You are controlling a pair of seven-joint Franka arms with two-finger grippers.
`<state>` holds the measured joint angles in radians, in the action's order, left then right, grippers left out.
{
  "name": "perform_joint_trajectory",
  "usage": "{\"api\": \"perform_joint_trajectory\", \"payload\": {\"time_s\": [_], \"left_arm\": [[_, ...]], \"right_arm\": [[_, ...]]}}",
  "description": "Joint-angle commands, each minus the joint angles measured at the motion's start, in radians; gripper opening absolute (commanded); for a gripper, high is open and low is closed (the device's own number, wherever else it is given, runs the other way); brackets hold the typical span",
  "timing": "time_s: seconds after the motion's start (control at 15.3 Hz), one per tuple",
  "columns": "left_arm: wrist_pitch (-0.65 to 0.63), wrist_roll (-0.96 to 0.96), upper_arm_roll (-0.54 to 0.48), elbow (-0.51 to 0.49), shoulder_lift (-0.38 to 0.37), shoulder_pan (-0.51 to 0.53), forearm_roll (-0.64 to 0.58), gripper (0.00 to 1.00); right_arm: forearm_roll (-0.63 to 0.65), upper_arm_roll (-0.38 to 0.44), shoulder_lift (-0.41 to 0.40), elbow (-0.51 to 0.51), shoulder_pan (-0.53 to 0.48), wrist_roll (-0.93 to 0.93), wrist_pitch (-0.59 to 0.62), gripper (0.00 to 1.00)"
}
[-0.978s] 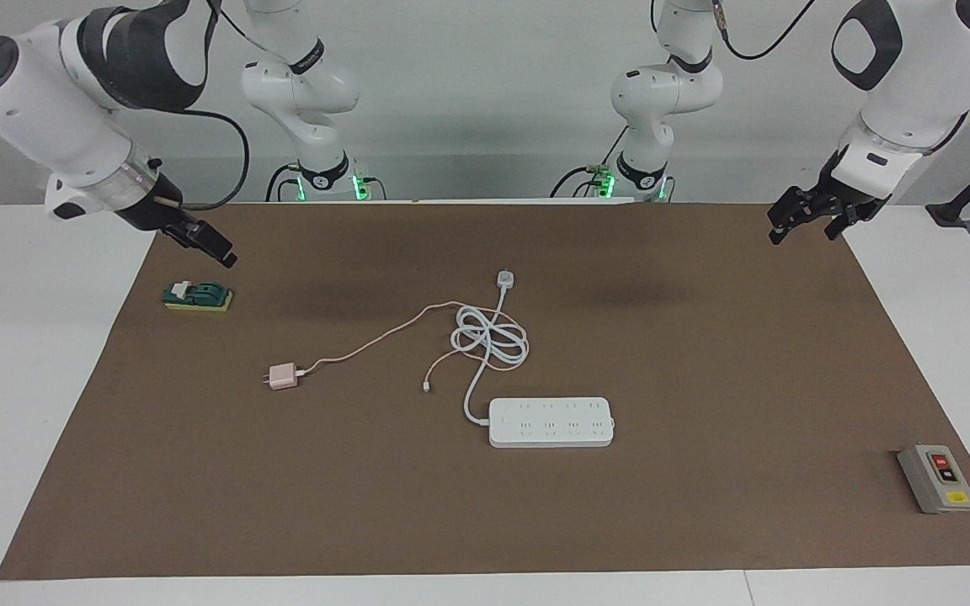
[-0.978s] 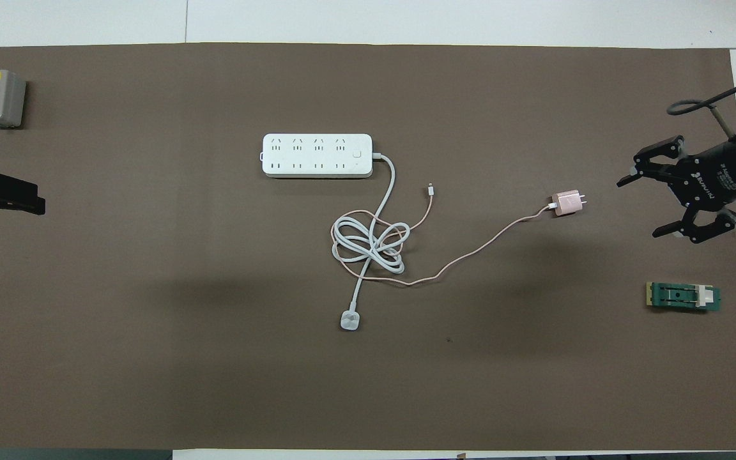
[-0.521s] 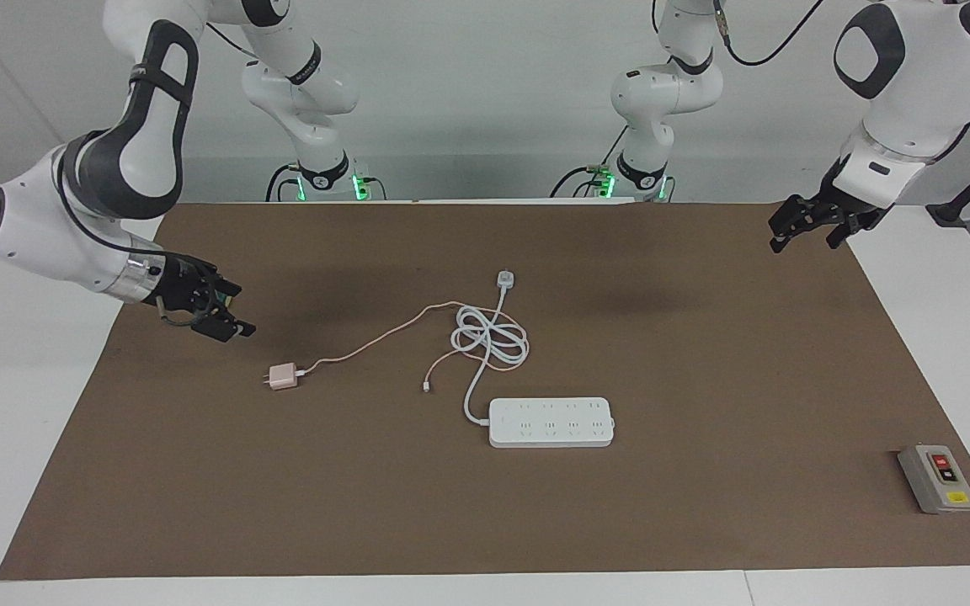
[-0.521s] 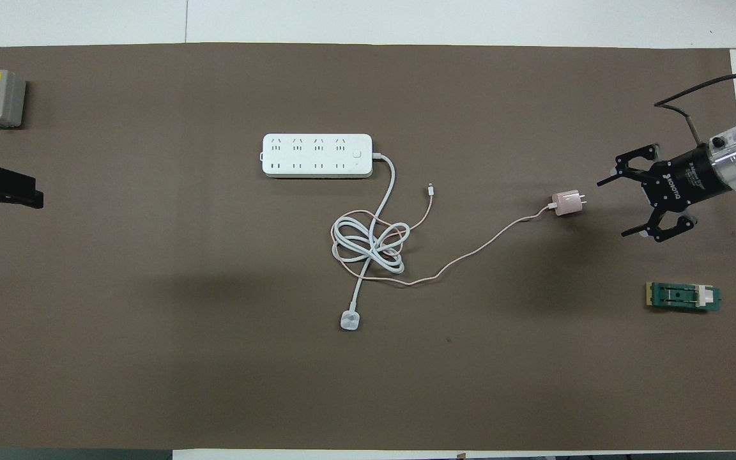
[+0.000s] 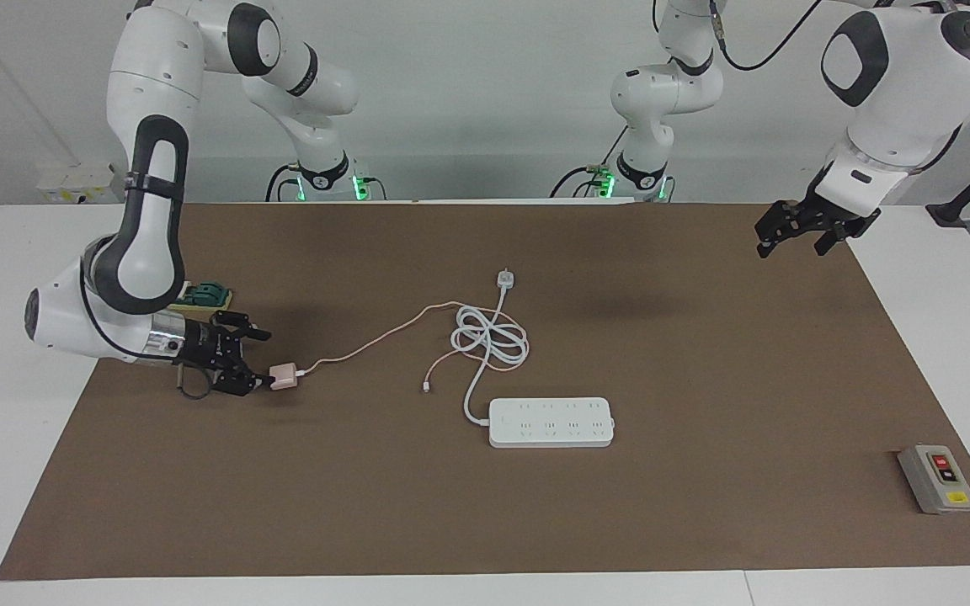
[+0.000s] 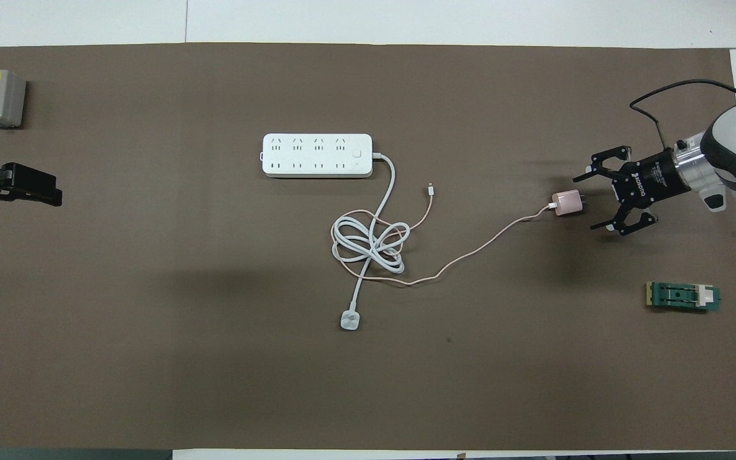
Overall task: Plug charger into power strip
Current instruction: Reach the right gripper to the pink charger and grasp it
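right gripper (image 6: 588,201) now beside cube-shaped charger (image 6: 567,202)

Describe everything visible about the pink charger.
The charger is a small pale-pink cube lying on the brown mat toward the right arm's end of the table, unplugged, its two metal prongs pointing at the open right gripper, whose fingertips flank the prong end without clearly gripping. A thin pink cable leaves its other face and winds through the coiled white cord; its loose connector lies near the power strip.
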<state>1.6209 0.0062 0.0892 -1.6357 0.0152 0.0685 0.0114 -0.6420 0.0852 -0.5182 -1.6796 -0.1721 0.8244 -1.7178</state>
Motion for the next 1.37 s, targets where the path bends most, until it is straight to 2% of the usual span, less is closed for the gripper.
{"api": "perform_joint_trajectory", "payload": {"time_s": [0.0,0.2,0.33,0.52,0.59,0.65,0.72,0.85,1.04,1.3], "left_arm": [[-0.018,-0.049,-0.005,0.088,0.038,-0.009,0.002,1.0],[-0.058,-0.124,-0.005,0.114,0.063,-0.004,0.079,1.0],[-0.062,-0.146,-0.012,0.128,0.08,0.007,0.183,1.0],[-0.082,-0.025,-0.012,0.129,0.092,-0.001,0.205,1.0],[-0.078,0.018,-0.011,0.129,0.094,-0.004,0.211,1.0],[-0.073,0.015,-0.009,0.129,0.106,-0.009,0.234,1.0],[-0.075,0.006,-0.011,0.129,0.121,-0.007,0.281,1.0],[-0.084,-0.06,-0.012,0.129,0.156,-0.006,0.392,1.0],[-0.088,-0.071,-0.006,0.141,0.186,-0.004,0.419,1.0],[-0.163,-0.072,-0.009,0.201,0.262,0.008,0.59,1.0]], "right_arm": [[-0.025,-0.002,-0.04,0.021,-0.004,0.01,-0.014,1.0],[-0.028,-0.002,-0.077,0.043,-0.004,-0.021,-0.022,1.0],[-0.034,-0.002,-0.082,0.041,-0.004,-0.027,-0.048,1.0],[-0.045,-0.002,-0.089,0.035,0.002,-0.04,-0.065,1.0],[-0.045,-0.002,-0.089,0.034,0.002,-0.047,-0.068,0.96],[-0.044,-0.001,-0.088,0.026,0.0,-0.057,-0.075,0.68],[-0.045,-0.002,-0.088,0.014,0.002,-0.08,-0.084,0.48],[-0.044,-0.001,-0.088,0.011,0.003,-0.103,-0.095,0.0],[-0.042,-0.001,-0.088,0.009,0.008,-0.1,-0.109,0.0],[-0.042,-0.001,-0.077,0.023,0.013,-0.053,-0.098,0.0]]}}
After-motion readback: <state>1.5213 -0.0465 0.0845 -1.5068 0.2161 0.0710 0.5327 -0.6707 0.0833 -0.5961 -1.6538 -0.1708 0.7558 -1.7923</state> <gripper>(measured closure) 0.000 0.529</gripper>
